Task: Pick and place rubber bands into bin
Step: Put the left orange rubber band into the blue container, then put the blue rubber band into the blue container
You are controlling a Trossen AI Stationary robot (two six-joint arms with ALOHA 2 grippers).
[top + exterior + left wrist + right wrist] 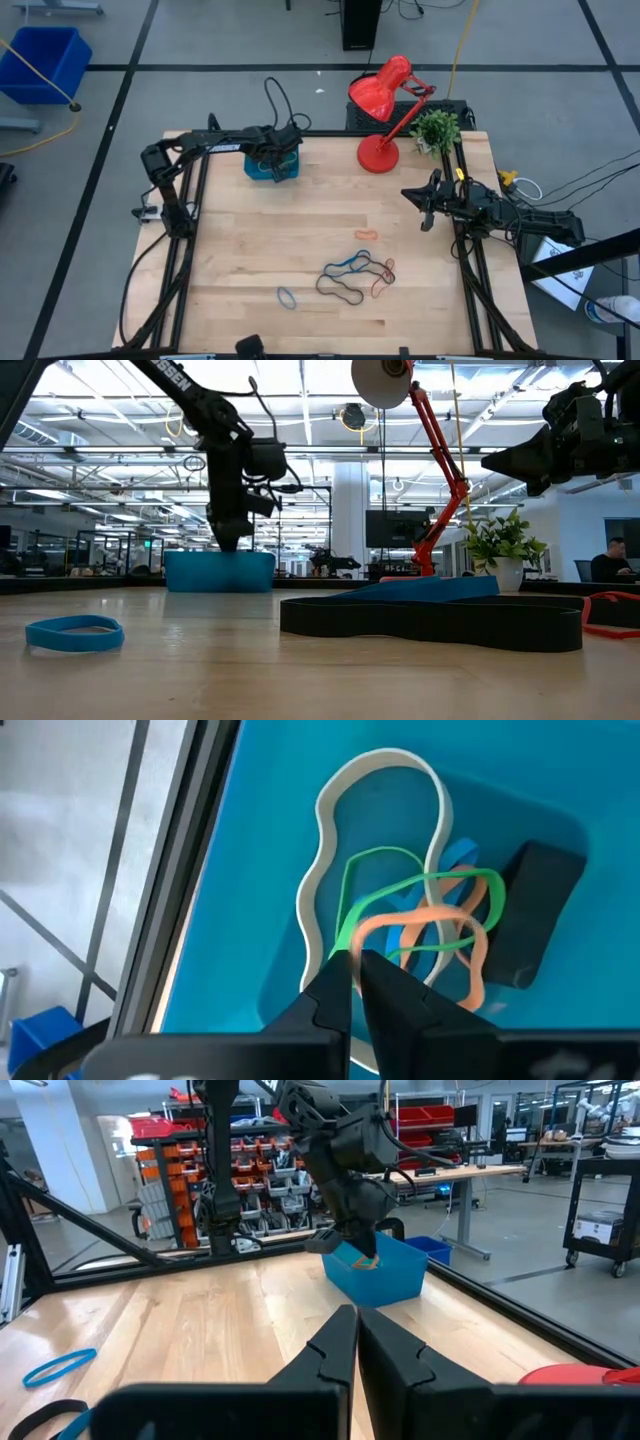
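Observation:
The teal bin (268, 168) stands at the table's far left; it also shows in the low view (220, 571) and the right wrist view (385, 1278). Tan, green and blue bands (330, 830) lie in it. My left gripper (281, 152) is right above the bin, shut on an orange band (470, 935). More rubber bands lie on the wood: a tangle (355, 276), a blue one (288, 297) and an orange one (365, 233). My right gripper (424, 207) hovers shut and empty at the table's right side. My left gripper pinches the orange band by one end of its loop (368, 930) between its two fingertips, coming from above and pointing down into the bin. The rest of the loop droops onto the bands in the bin. A green band (345, 925) also reaches the tips; whether it is caught I cannot tell.
A red desk lamp (380, 150) and a small potted plant (436, 128) stand at the far right. A dark block (530, 915) sits in the bin. Black rails (185, 250) run along both table sides. A big blue crate (45, 60) stands on the floor.

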